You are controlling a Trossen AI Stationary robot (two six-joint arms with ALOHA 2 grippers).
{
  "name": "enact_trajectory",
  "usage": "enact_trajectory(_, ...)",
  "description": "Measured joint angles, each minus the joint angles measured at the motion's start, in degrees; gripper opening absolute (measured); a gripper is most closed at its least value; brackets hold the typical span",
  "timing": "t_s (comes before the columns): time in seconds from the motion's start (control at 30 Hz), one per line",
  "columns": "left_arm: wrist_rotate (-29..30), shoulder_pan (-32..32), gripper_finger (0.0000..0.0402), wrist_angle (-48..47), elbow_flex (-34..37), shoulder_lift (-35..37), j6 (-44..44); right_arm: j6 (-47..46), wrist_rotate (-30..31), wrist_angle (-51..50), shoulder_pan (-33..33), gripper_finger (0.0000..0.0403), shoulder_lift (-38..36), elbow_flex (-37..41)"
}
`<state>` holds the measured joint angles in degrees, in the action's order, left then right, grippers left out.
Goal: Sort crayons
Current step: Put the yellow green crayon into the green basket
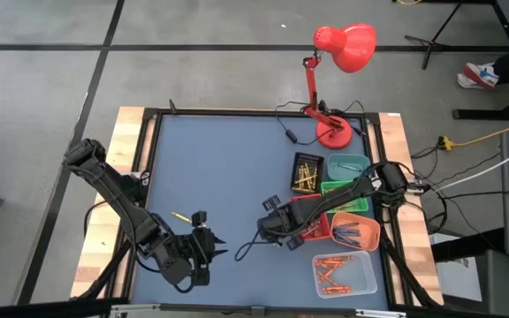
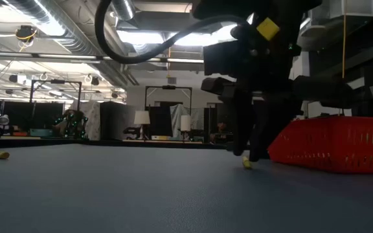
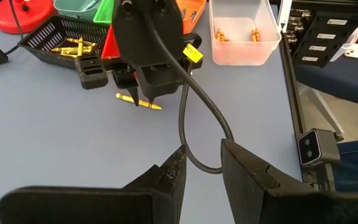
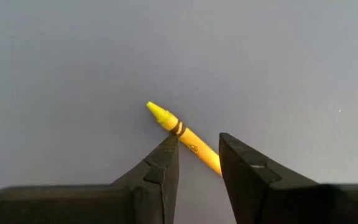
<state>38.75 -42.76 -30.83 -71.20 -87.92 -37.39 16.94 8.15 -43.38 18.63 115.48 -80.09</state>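
A yellow crayon [image 4: 185, 140] lies flat on the blue table; it also shows in the left wrist view [image 3: 139, 102] and the low view [image 2: 247, 163]. My right gripper [image 4: 197, 152] points down over it near the table's middle [image 1: 268, 231], open, one finger on each side of the crayon just behind its black band. My left gripper [image 3: 201, 165] is open and empty, a little toward the table's left and near edge [image 1: 217, 252]. A second yellow crayon [image 1: 181, 215] lies flat on the table farther left. My right gripper comes from above, pointing down, its fingers [image 4: 166, 158] across the yellow crayon behind its black band [image 4: 178, 128]. The crayon lies flat on the table. I cannot tell whether either finger touches it.
Small trays stand at the right: black with yellow crayons [image 1: 307, 172], teal [image 1: 348, 164], green [image 1: 343, 187], red [image 1: 312, 221], orange with blue crayons [image 1: 356, 231], clear with orange crayons [image 1: 343, 272]. A red desk lamp [image 1: 334, 132] stands at the far right. A cable [image 3: 194, 118] trails from the right arm.
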Motion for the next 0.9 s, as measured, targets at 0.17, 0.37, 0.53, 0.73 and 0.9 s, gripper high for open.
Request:
enact_trajectory(0.17,-0.03,0.00,0.0085,-0.01,0.00,0.00,0.02,3.47,-1.87,-0.33,-0.34,0.0113,1.27,0.04)
enact_trajectory(0.37,-0.03,0.00,0.0085,0.01,0.00,0.00,0.02,4.73,-2.79,0.17,-0.43,0.0109,1.61,-0.04)
enact_trajectory(0.53,-0.03,-0.02,0.0085,-0.06,0.00,0.00,0.02,4.69,-2.78,-0.32,-0.41,0.0069,1.81,-0.81)
enact_trajectory(0.73,-1.19,-0.33,0.0085,-1.99,0.00,0.54,-0.04,4.61,-2.79,0.08,-0.28,0.0009,1.84,-0.92)
enact_trajectory(0.9,-1.43,-1.11,0.0085,-7.67,0.00,4.91,-4.30,4.33,-2.78,0.13,-0.28,0.0022,1.84,-0.94)
